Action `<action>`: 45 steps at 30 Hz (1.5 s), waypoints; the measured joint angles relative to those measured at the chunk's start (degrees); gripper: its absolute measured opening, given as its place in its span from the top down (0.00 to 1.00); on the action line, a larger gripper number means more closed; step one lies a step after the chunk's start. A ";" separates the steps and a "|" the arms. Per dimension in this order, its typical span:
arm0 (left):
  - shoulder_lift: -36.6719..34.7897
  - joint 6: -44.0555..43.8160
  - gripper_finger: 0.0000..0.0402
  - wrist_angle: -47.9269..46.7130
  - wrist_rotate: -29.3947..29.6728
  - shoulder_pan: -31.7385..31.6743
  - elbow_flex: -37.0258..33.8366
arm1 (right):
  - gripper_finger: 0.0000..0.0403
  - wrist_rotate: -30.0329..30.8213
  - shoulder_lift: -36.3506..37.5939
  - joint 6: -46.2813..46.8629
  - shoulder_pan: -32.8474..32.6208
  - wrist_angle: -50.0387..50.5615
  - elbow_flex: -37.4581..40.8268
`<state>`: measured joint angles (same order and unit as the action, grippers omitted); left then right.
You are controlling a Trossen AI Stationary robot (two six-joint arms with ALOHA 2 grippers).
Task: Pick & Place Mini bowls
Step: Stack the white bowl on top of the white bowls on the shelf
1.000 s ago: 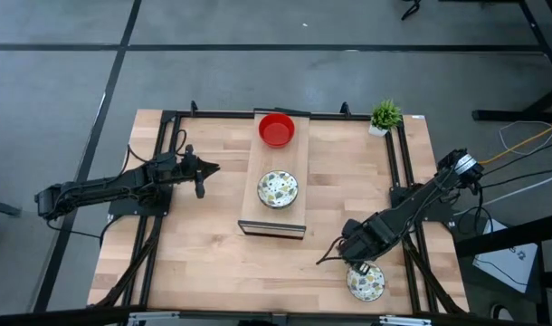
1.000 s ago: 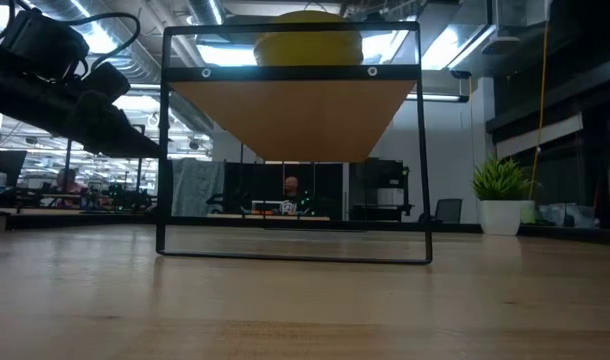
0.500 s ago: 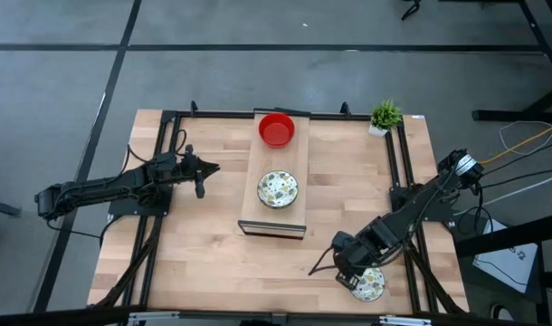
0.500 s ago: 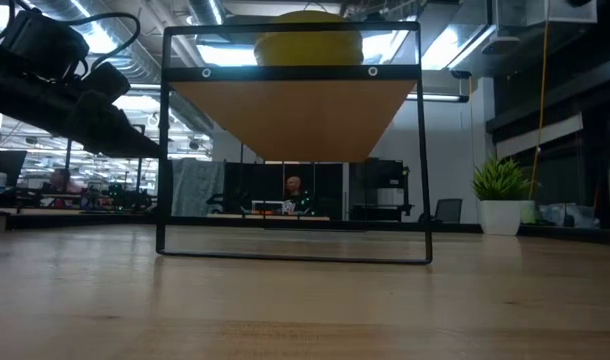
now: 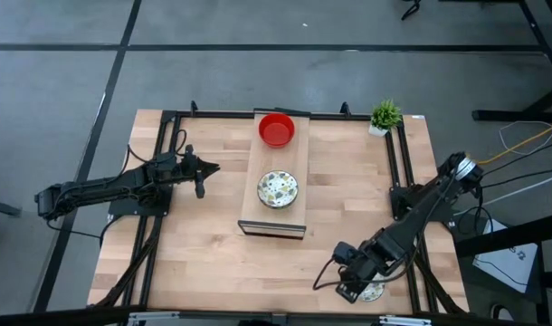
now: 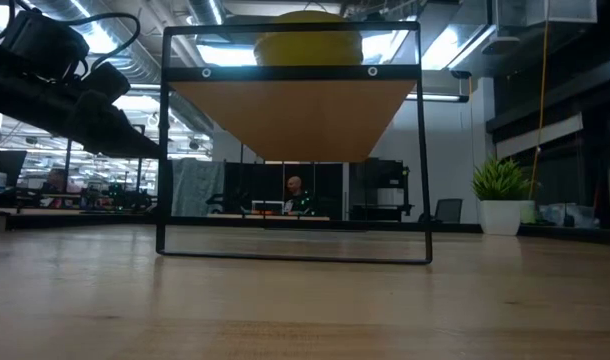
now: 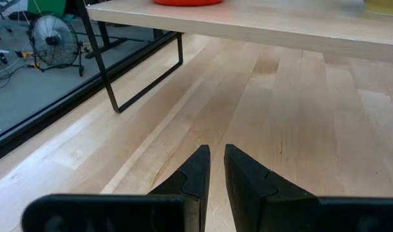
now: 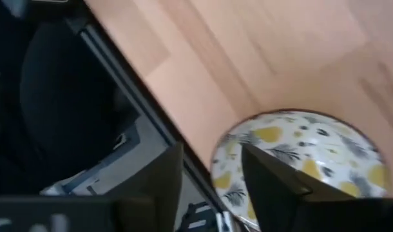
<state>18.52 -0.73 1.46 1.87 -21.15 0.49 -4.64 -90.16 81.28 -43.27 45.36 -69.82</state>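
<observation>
A plain red mini bowl (image 5: 276, 129) and a white patterned mini bowl (image 5: 277, 189) rest on a raised wooden shelf (image 5: 258, 217) at mid-table. Another patterned mini bowl (image 5: 375, 292) sits on the table at the near right, mostly under my right gripper (image 5: 351, 288). In the right wrist view that gripper (image 8: 209, 147) is open, with the bowl's (image 8: 299, 151) rim between its fingers. My left gripper (image 5: 201, 172) hangs over the table's left part, left of the shelf. Its fingers (image 7: 216, 167) are almost together, with nothing between them. My right gripper comes at the patterned bowl from above, slanting. One finger (image 8: 267, 177) stands over the bowl's inside and the other (image 8: 161, 177) outside its rim (image 8: 217, 161). I cannot tell whether either finger touches the bowl, which sits flat on the table.
A small potted plant (image 5: 385, 115) stands at the far right corner. Black frame rails (image 5: 404, 172) run along the table's sides. The shelf stands on thin black legs (image 6: 163, 150), open underneath. Bare wood lies between the shelf and the near edge.
My right gripper has gone toward the table's near edge, over the patterned bowl at the near right. That bowl showed whole before and is now mostly covered. The bowl has kept its place.
</observation>
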 joint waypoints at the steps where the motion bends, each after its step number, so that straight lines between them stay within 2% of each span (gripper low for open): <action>1: 0.00 0.00 0.89 -0.06 0.00 0.00 0.00 | 0.58 0.02 -0.46 0.00 -0.24 -1.21 0.00; 5: 0.00 0.00 0.89 -0.09 0.00 -0.02 0.00 | 0.51 -1.03 -2.42 0.01 -1.41 -5.90 0.00; 9: 0.00 0.00 0.89 -0.23 0.00 0.00 0.00 | 0.49 -1.65 -4.58 0.00 -2.44 -8.41 0.00; 16: 0.00 0.00 0.89 0.01 0.00 0.00 0.00 | 0.52 -6.08 -7.58 0.21 -2.84 -3.48 -0.02; 25: 0.00 0.00 0.89 0.03 0.00 -0.01 0.00 | 0.57 -6.08 -9.07 2.67 -2.80 -0.28 -0.02; 45: -0.02 0.00 0.89 0.04 0.00 0.00 0.00 | 0.57 -3.75 -11.27 2.53 -3.81 -0.88 -0.02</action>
<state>18.50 -0.73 1.50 1.87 -21.15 0.49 -8.39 -101.43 83.81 -47.08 44.48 -69.84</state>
